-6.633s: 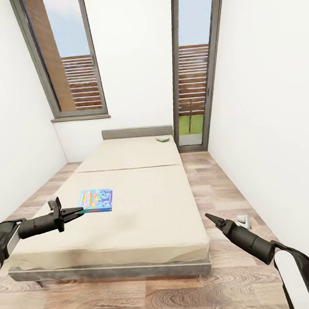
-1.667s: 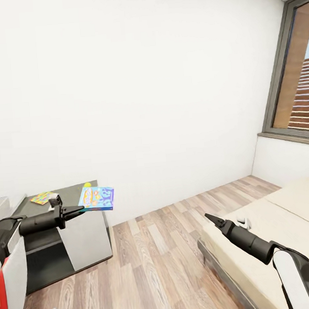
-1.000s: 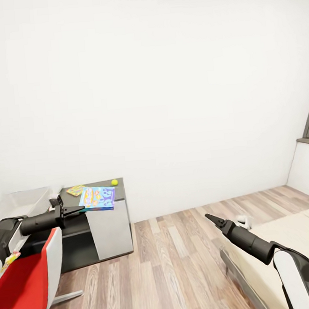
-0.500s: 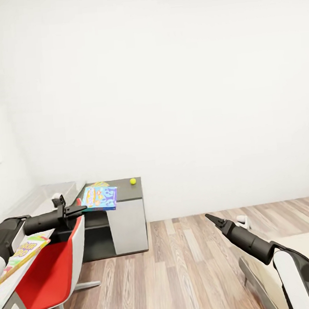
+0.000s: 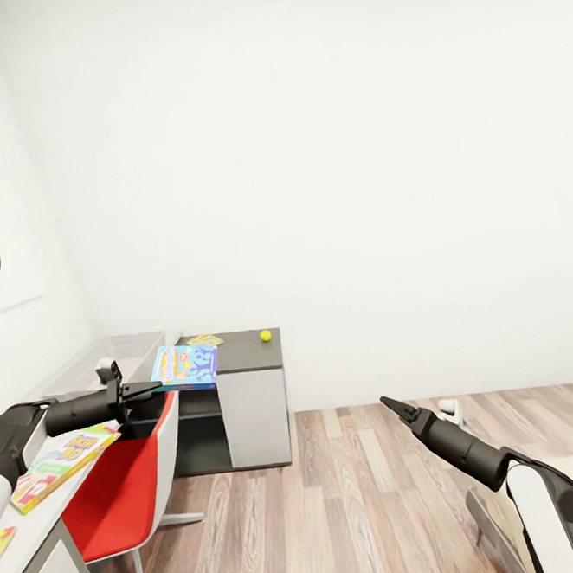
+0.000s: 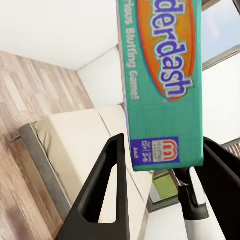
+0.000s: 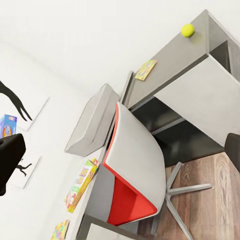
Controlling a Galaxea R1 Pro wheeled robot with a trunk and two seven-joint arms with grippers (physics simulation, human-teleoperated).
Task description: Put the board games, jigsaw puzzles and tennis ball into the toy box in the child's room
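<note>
Left end effector (image 5: 148,388): your left arm reaches forward at the left of the head view, its two fingers clamped on the edge of the blue board game (image 5: 185,367); you carry that box flat in the air, level with the cabinet top behind it. In the left wrist view the box (image 6: 162,85) sits between the dark fingers, its teal side with printed lettering facing the camera.
Right end effector (image 5: 388,404): your right arm stretches over the wood floor (image 5: 357,497), its fingers spread wide open with nothing between them.
Worktop (image 5: 25,526): its pale grey edge runs along your left; the long red, yellow and green board game (image 5: 63,462) lies flat on it, and a corner of a jigsaw puzzle (image 5: 3,539) shows at the near edge.
Chair (image 5: 122,492): red seat, pale shell, tucked against the worktop.
Toy box (image 5: 127,352): light grey, farther along the worktop, beyond the carried box.
Dark cabinet (image 5: 243,386): past the chair against the far wall; a second jigsaw puzzle (image 5: 203,340) and the tennis ball (image 5: 265,335) rest on its top, apart from each other.
Bed (image 6: 75,145): cream mattress, seen past the carried box in the left wrist view.
</note>
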